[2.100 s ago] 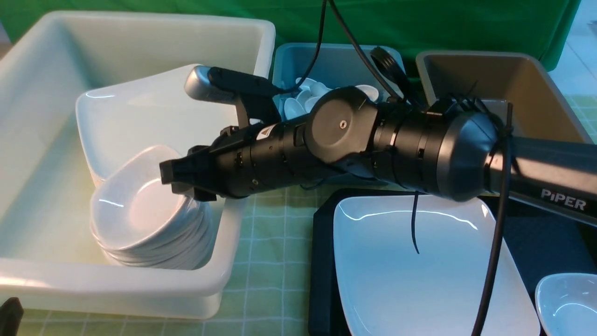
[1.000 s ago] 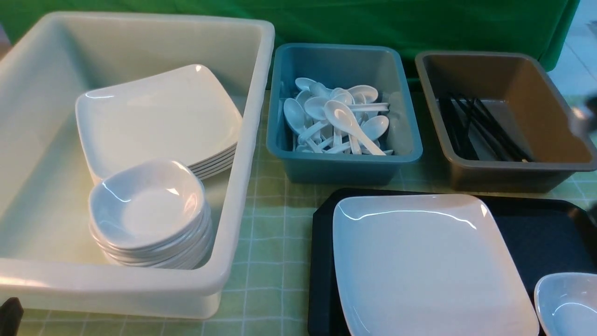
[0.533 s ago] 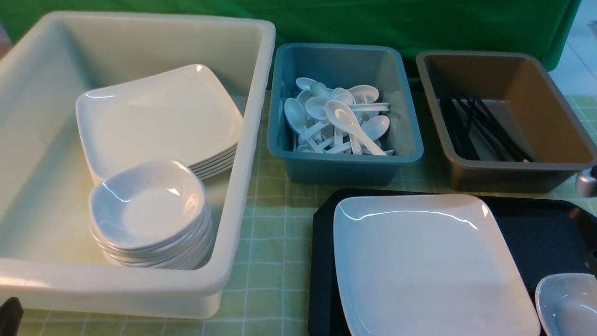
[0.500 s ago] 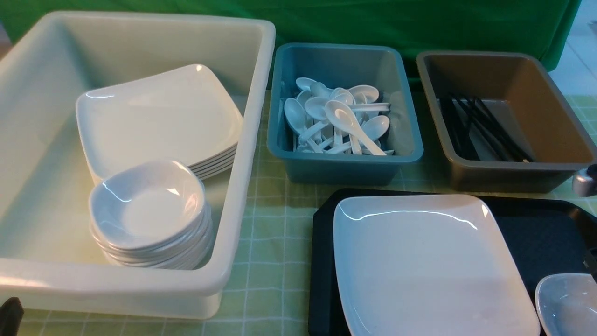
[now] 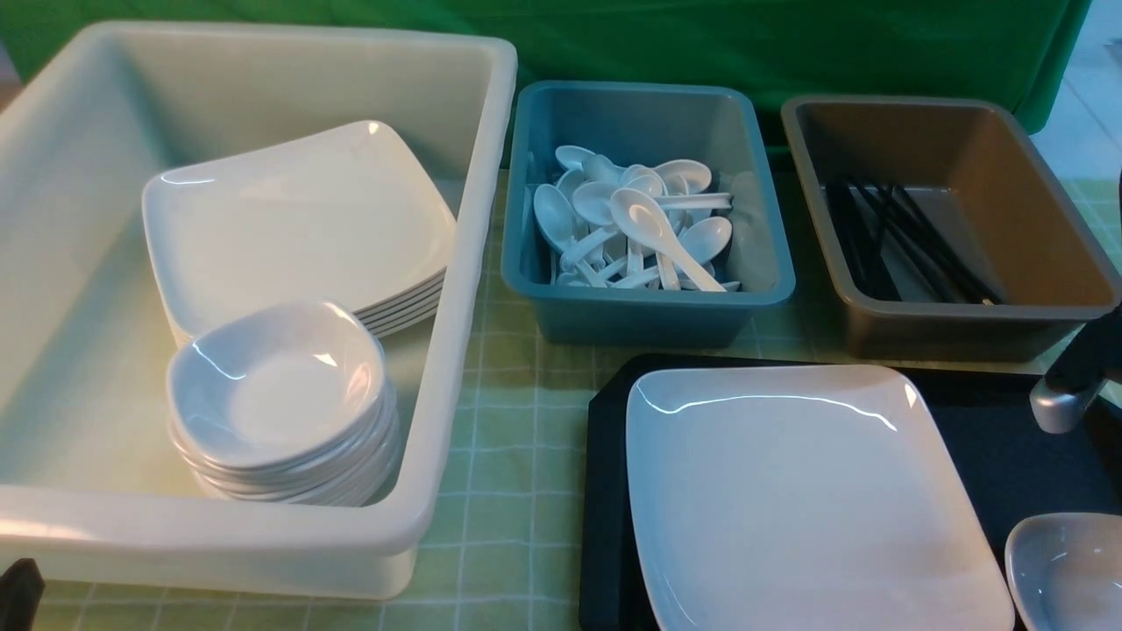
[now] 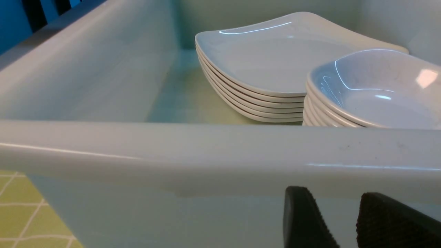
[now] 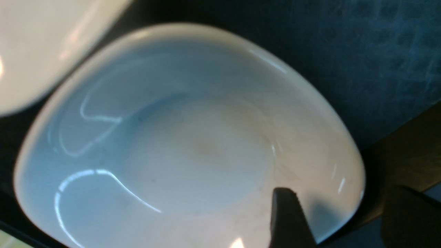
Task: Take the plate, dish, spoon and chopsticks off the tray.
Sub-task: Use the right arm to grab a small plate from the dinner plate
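Observation:
The white square plate point(image 5: 806, 491) lies on the black tray point(image 5: 1008, 438). A small white dish point(image 5: 1065, 570) sits on the tray at the plate's right. In the right wrist view the dish point(image 7: 172, 137) fills the frame, and my right gripper point(image 7: 348, 210) is open astride its rim, with one finger point(image 7: 289, 220) over the inside and the other outside. My left gripper point(image 6: 339, 213) is open and empty, low against the cream tub's near wall point(image 6: 206, 151). Several spoons point(image 5: 640, 223) lie in the teal tub, and chopsticks point(image 5: 912, 241) lie in the brown tub.
The cream tub point(image 5: 491, 131) at the left holds a stack of square plates point(image 5: 298, 228) and a stack of small bowls point(image 5: 280, 394). The teal tub point(image 5: 649, 307) and brown tub point(image 5: 964, 329) stand behind the tray. Part of my right arm point(image 5: 1074, 377) shows at the right edge.
My right arm has left the cream tub, swung off to the right and come down over the dish on the tray. Its gripper has opened. The left gripper has not moved.

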{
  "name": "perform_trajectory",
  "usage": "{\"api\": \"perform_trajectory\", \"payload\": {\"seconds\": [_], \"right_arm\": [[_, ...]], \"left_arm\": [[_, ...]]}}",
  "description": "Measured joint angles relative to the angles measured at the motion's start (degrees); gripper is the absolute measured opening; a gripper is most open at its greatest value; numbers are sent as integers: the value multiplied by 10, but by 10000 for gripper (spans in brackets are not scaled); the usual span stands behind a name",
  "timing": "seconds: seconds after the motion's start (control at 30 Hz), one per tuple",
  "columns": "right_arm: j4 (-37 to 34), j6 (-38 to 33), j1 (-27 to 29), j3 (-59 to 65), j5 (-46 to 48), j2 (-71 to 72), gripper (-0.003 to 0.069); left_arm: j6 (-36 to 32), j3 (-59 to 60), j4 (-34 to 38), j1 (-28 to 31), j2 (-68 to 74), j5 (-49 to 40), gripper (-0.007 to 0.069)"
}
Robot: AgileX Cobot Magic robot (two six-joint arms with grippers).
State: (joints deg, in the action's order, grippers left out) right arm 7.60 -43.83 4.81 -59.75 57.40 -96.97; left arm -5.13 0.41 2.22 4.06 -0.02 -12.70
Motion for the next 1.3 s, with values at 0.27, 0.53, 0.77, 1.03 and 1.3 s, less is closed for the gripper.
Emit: {"api": "perform_trajectory", "payload": {"seconds": [0.27,0.53,0.77,1.03,1.3], "right_arm": [[5,-25,0,0,-35,-11,353],[6,-37,0,0,-65,-31,353],[6,-37,0,0,-68,-31,353],[6,-37,0,24,-69,-32,353],[6,-37,0,24,-29,-31,188]], "left_arm": [[0,0,0,0,0,0,223],[0,0,0,0,0,0,223],[0,0,0,0,0,0,223],[0,0,0,0,0,0,223],[0,0,0,0,0,0,223]]}}
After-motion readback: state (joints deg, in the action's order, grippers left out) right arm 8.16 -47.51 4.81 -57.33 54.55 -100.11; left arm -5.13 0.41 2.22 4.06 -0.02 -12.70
